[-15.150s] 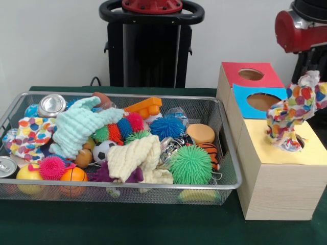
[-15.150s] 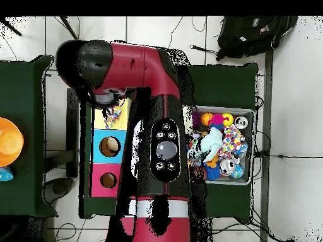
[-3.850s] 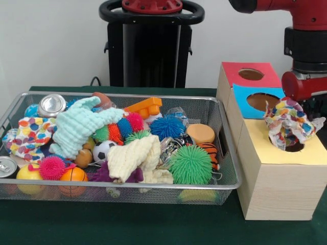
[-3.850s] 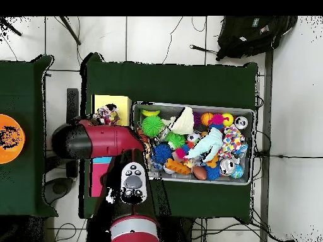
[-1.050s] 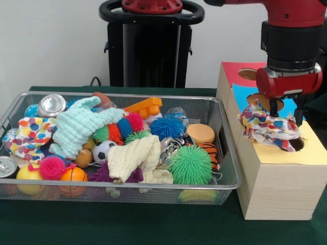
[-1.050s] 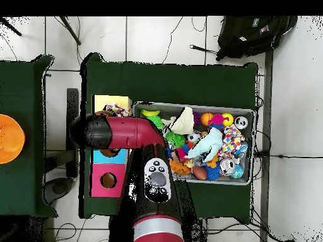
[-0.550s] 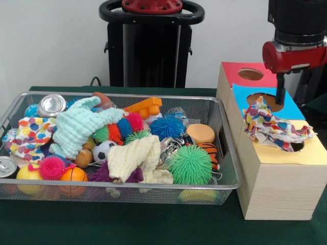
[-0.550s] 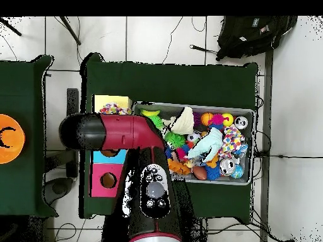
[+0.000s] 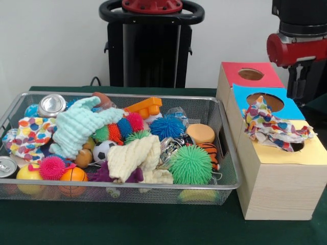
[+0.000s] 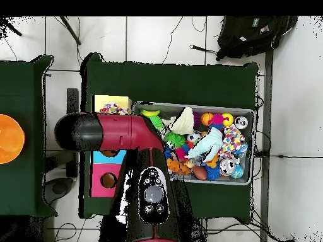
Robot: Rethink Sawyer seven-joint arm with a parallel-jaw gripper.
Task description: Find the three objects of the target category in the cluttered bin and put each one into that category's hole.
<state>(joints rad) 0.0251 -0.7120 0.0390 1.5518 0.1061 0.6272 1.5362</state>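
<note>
While the bin waits, left to right:

Wire bin [image 9: 225, 179]: left and centre of the frame; a second polka-dot cloth [image 9: 30, 137] lies at its left end.

Spotted cloth [image 9: 271, 127]: right of frame, draped on the yellow box top [image 9: 271, 153], only partly in the hole.

Gripper [image 9: 298, 84]: upper right, above the cloth, holding nothing; finger spread cannot be told.

Advice: push the bunched fabric straight down through the hole.

No readable text anywhere, honestly. The cans [image 9: 51, 104] in the wire bin [image 9: 225, 153] only show their silver tops, the wooden box [image 9: 276, 189] with the colored holes has no labels, and the arm's buttons [image 10: 150, 189] seen from overhead have no legible markings.
</note>
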